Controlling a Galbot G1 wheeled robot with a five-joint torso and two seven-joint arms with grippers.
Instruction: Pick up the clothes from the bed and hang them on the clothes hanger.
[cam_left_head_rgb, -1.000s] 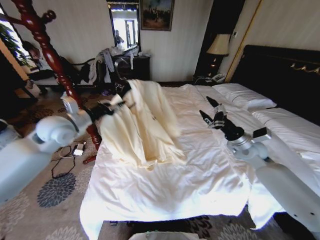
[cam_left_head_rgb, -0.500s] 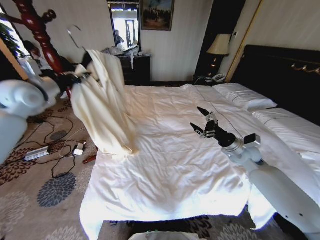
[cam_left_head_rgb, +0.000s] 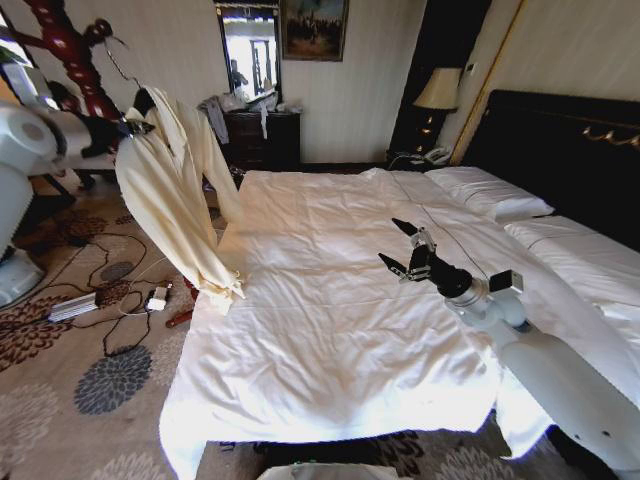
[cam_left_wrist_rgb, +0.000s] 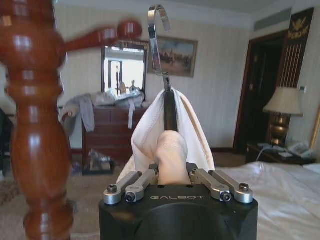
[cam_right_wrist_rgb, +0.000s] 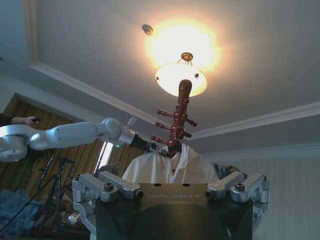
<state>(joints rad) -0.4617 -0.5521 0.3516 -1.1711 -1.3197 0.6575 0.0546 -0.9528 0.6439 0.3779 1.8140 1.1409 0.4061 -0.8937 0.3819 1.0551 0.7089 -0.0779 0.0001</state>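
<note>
The clothes (cam_left_head_rgb: 175, 195), one pale cream garment, hang on the dark clothes hanger, whose silver hook (cam_left_head_rgb: 117, 58) rises above them. My left gripper (cam_left_head_rgb: 135, 125) is shut on the hanger's shoulder through the fabric, beside the bed's left side. The wrist view shows the hook (cam_left_wrist_rgb: 157, 30), the hanger's dark neck (cam_left_wrist_rgb: 170, 107) and the bunched fabric (cam_left_wrist_rgb: 170, 135) in the left gripper (cam_left_wrist_rgb: 171, 172). The garment's lower end dangles by the edge of the bed (cam_left_head_rgb: 330, 340). My right gripper (cam_left_head_rgb: 405, 245) hovers open over the duvet, holding nothing.
A reddish wooden coat stand (cam_left_head_rgb: 70, 45) rises just left of the hook, close beside it in the left wrist view (cam_left_wrist_rgb: 35, 125). Cables and a power strip (cam_left_head_rgb: 75, 305) lie on the carpet. A dresser with a clothing heap (cam_left_head_rgb: 240, 115) stands at the back wall.
My left arm has lifted the garment off the bed and swung it left toward the coat stand. The right gripper has barely moved.
</note>
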